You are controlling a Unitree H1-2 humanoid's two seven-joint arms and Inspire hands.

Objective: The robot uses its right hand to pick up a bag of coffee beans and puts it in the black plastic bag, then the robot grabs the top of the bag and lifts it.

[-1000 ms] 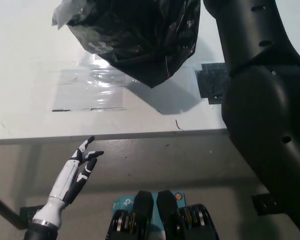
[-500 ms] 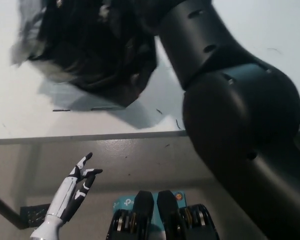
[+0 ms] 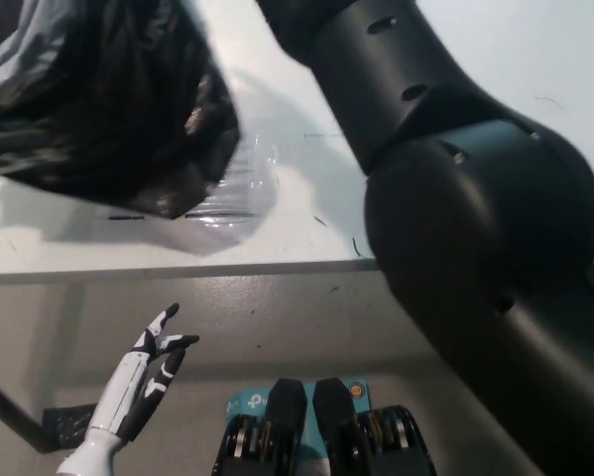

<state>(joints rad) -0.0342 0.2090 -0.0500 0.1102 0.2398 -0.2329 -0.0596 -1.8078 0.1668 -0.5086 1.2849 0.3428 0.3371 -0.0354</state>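
The fingers [image 3: 168, 329] of the white left hand [image 3: 143, 372] are spread apart, holding nothing, below the bench [image 3: 306, 228] edge at lower left. The black plastic bag [image 3: 98, 99] hangs at upper left above the white bench, casting a shadow. The black right arm [image 3: 455, 218] reaches up past the top edge, so its hand's grip cannot be told.

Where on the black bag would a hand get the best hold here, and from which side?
Probably the gathered top, from above. The black bag hangs bulging, its body wide, slack and crinkled, so only the bunched neck would fit in a fist. That top is out of frame, beyond the right arm. The left hand rests low.
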